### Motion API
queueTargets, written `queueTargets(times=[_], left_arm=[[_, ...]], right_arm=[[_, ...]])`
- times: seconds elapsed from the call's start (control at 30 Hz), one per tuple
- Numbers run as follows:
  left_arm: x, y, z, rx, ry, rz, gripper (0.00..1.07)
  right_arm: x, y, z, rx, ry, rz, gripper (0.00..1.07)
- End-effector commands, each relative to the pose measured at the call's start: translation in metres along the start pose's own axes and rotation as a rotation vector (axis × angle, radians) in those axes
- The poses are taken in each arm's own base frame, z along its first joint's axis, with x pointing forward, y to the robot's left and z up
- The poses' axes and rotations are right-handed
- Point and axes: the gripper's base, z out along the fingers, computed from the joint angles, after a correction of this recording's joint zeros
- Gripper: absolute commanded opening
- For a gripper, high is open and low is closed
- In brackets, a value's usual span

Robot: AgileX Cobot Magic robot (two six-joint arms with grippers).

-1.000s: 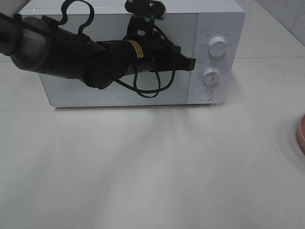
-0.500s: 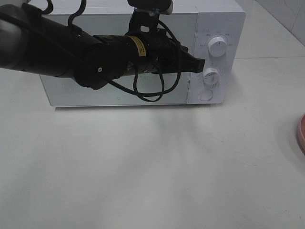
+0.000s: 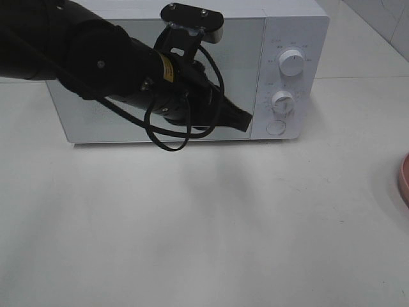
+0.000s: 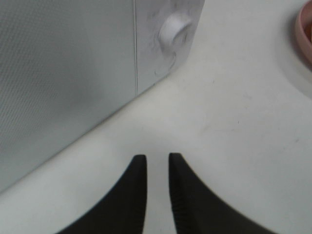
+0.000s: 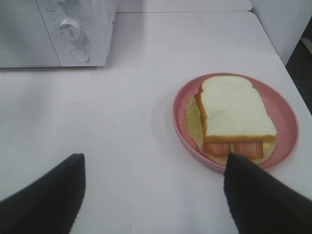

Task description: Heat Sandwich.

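You are looking at the sandwich [image 5: 237, 115] lying in the pink dish [image 5: 287, 122] on the white table [image 5: 122, 126] — your right gripper's [image 5: 154, 195] fingers [image 5: 46, 197] are standing wide apart, the microwave [image 5: 53, 31] sitting well beyond.

The high camera looks steeply down at the microwave [image 3: 185, 70] at 12 o'clock and the table [image 3: 204, 224]. The left wrist camera sits close beside the microwave's lower knob [image 4: 176, 30]. The right wrist camera looks from farther back, sharing microwave and pink dish [image 5: 287, 122].
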Motion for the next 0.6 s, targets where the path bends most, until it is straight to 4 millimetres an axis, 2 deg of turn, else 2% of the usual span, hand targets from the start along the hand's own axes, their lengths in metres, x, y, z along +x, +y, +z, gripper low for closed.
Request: queueTargets(times=[0.03,0.1,0.33,0.43,0.6], left_arm=[[0.005,-0.001,-0.013,-0.009,0.104,-0.031,0.69],[0.013,0.0,-0.019,-0.023,0.208,-0.035,1.04],[0.023,0.003,-0.03,-0.055,0.356,-0.017,1.01],[0.038,0.006,-0.038,-0.094,0.537,0.001,1.01],[0.044,0.011,-0.046,-0.124,0.635,0.005,1.01]], right_arm=[[0.002,0.0,-0.003,0.005,-0.03,0.004,0.76],[0.002,0.0,-0.003,0.005,-0.03,0.004,0.76],[0.002,0.0,-0.003,0.005,-0.03,0.004,0.76],[0.002,0.0,-0.003,0.005,-0.03,0.004,0.76],[0.002,0.0,-0.003,0.005,-0.03,0.004,0.76]])
